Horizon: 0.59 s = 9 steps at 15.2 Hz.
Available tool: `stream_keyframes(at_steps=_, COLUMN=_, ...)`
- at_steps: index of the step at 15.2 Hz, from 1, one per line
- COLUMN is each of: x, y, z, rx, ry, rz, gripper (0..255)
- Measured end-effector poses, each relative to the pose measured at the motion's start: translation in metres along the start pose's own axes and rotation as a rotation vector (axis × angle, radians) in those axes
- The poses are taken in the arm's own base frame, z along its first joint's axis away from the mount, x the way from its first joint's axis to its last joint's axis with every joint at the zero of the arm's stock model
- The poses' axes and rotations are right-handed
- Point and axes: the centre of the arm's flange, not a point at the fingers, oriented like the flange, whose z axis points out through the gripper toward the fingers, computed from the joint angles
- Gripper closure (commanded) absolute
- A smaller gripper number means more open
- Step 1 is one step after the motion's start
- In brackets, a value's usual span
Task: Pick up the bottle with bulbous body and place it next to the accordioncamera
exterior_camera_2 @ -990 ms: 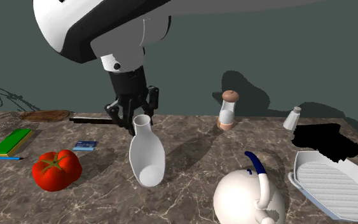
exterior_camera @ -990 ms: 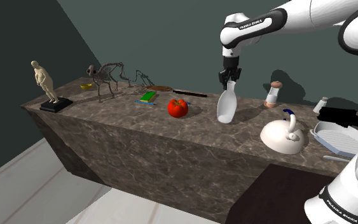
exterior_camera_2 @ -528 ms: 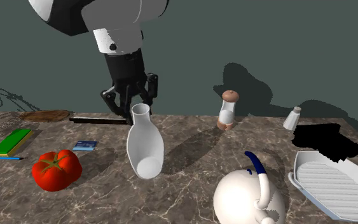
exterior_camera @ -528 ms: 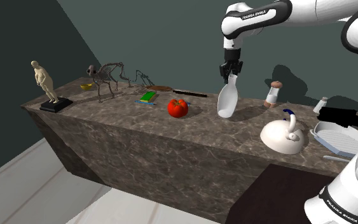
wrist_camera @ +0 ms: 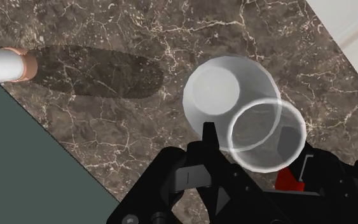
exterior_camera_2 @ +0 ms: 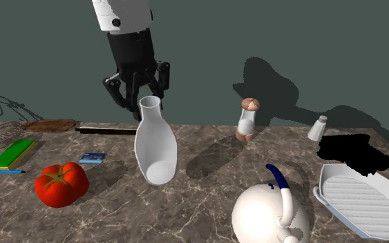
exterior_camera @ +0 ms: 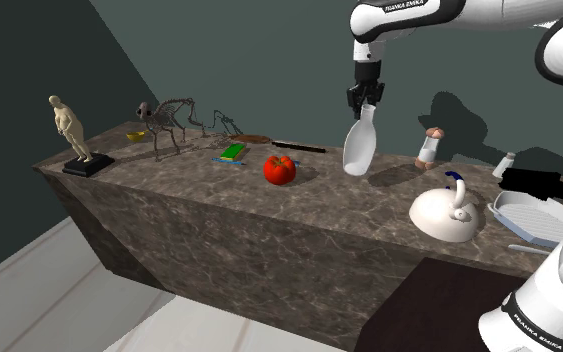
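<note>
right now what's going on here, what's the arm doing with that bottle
The robot arm's black gripper is shut on the neck of a white bottle and holds it in the air above the dark marbled counter. A tomato, a white kettle and a small shaker sit on the counter around it. The bottle is not yet set down.

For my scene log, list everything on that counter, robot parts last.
counter: 1, dark, along wall
bottle: 1, white, in claw
tomato: 1, red, mid-counter
kettle: 1, white, front edge
mill: 1, white, brown top, by wall
shaker: 1, white, by wall
tray: 1, white, beside kettle
camera: 1, black, behind tray
figurine: 1, beige, far end
skeleton: 1, grey, beside figurine
block: 1, green, behind tomato
claw: 1, black, gripping bottle
arm: 1, white, above counter
</note>
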Motion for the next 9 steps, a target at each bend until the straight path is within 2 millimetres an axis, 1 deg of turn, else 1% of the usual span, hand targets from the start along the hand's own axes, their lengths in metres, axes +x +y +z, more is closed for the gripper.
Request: stream_keyframes(at_steps=9, x=-0.006, y=0.001, z=-0.046, rx=0.0, ry=0.0, rz=0.0, gripper=255)
